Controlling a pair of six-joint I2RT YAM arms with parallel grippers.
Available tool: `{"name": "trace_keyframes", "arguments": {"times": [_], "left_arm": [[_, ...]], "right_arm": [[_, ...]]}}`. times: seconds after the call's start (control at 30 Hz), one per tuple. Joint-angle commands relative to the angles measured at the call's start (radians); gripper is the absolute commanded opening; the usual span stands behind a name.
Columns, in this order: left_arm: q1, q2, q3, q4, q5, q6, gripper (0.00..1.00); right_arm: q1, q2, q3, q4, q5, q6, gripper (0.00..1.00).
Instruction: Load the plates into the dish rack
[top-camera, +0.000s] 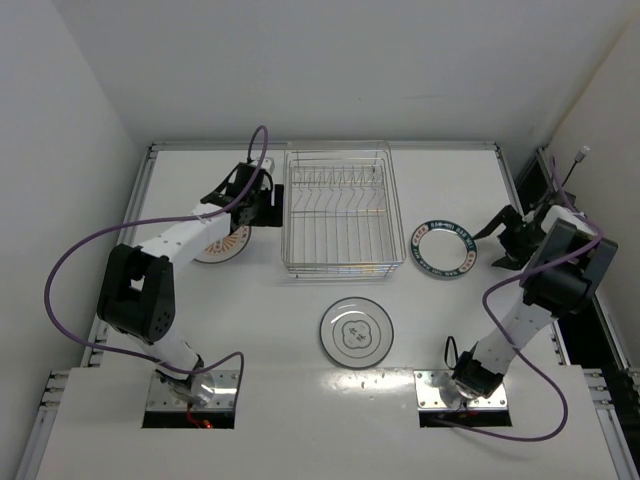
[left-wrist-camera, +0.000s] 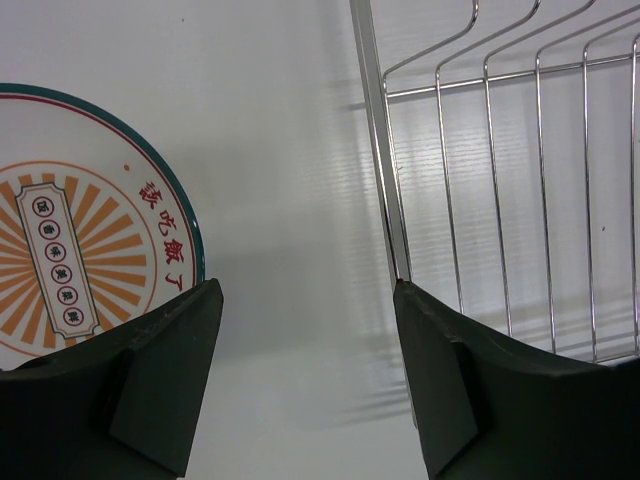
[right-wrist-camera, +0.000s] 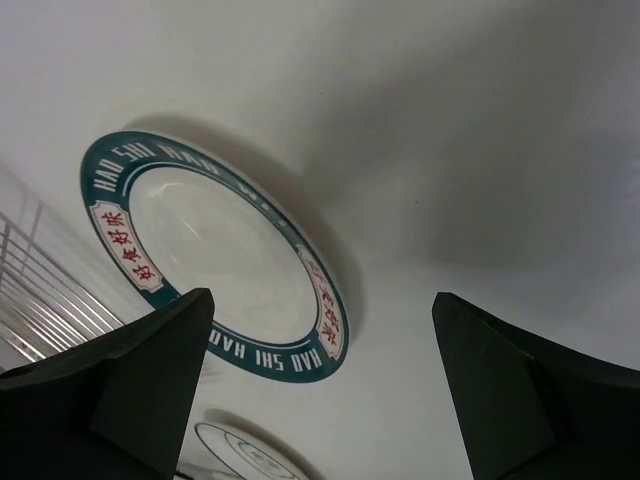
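Two robot arms reach over a white surface (top-camera: 250, 330) that carries three plates and one dish rack.

The dish rack (top-camera: 337, 215) is a rectangular silver wire basket with one row of upright prongs (top-camera: 335, 183) in its far half. It stands near the middle of the surface's far edge. All three plates lie flat on the surface, outside the rack.

- The orange-patterned plate (top-camera: 222, 246) lies just beside the rack's left wall, towards the left edge, partly hidden under the left arm (top-camera: 170, 240).
- The teal-rimmed plate (top-camera: 443, 248) lies just beside the rack's near right corner, towards the right edge.
- The flower-outline plate (top-camera: 356, 331) lies in the middle of the surface, near the rack's near wall and well apart from both tools.

The left tool (left-wrist-camera: 305, 370) hangs over the strip of bare surface between the orange-patterned plate and the rack's left wall. Its two dark fingers (left-wrist-camera: 170, 370) stand moderately apart with only bare surface between them. In the wrist view one fingertip lines up with the plate's rim and the other with the rack's edge wire; whether either touches cannot be told.

The right tool (right-wrist-camera: 320, 390) hangs near the right edge, just beside the teal-rimmed plate. Its fingers stand wide, again with only bare surface between them, and the plate lies ahead of them and off to one side
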Motion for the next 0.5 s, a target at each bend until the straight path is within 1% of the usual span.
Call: {"name": "trace_keyframes", "arguments": {"times": [0.0,0.07,0.1,0.23,0.27,0.37,0.4,0.47], "left_arm": [[0.000,-0.047,0.020,0.042,0.029,-0.003,0.67],[0.000,-0.047,0.020,0.042,0.029,-0.003,0.67],[0.000,-0.047,0.020,0.033,0.029,-0.003,0.67],[0.000,-0.047,0.020,0.033,0.029,-0.003,0.67],[0.000,-0.047,0.020,0.033,0.029,-0.003,0.67],[0.000,-0.047,0.020,0.033,0.029,-0.003,0.67],[0.000,-0.047,0.020,0.033,0.029,-0.003,0.67],[0.000,-0.047,0.020,0.033,0.029,-0.003,0.67]], "right_arm": [[-0.010,0.047,-0.006,0.056,-0.094,-0.039,0.88],[0.010,0.079,-0.006,0.056,-0.094,-0.039,0.84],[0.010,0.090,0.003,0.056,-0.094,-0.039,0.84],[0.019,0.124,0.032,0.056,-0.095,-0.048,0.74],[0.019,0.133,0.044,0.044,-0.108,-0.048,0.69],[0.030,0.159,0.081,0.016,-0.108,-0.059,0.62],[0.039,0.159,0.102,0.016,-0.108,-0.068,0.57],[0.048,0.195,0.130,-0.012,-0.095,-0.080,0.52]]}}
